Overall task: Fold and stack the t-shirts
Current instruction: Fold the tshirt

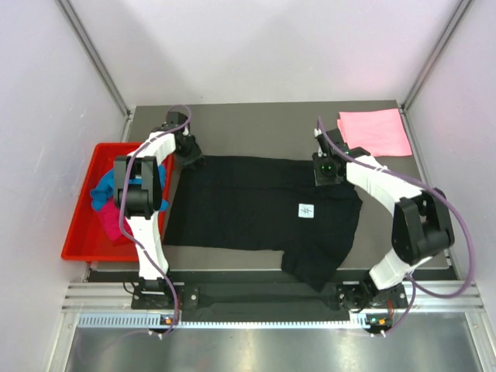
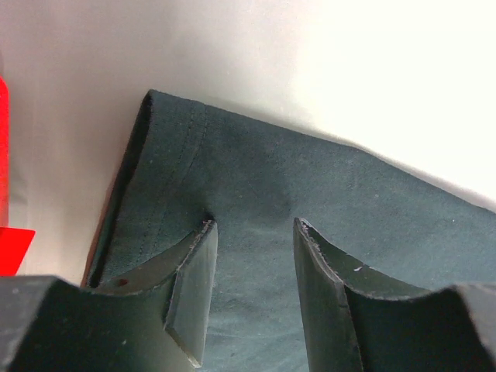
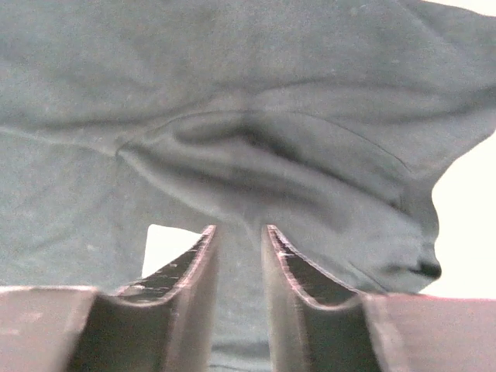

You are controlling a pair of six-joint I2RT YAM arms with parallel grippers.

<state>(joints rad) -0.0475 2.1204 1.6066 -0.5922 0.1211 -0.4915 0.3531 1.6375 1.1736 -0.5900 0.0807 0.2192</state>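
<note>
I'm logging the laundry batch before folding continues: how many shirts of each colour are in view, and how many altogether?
Black t-shirt: 1
Light pink t-shirt: 1
Turquoise blue t-shirt, in the red tray: 1
Magenta t-shirt, in the same tray: 1
Total: 4 shirts

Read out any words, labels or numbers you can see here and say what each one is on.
White neck label on the black t-shirt: a small dark mark, too small to read.
No other text, brand, number or sign shows in any view.
</note>
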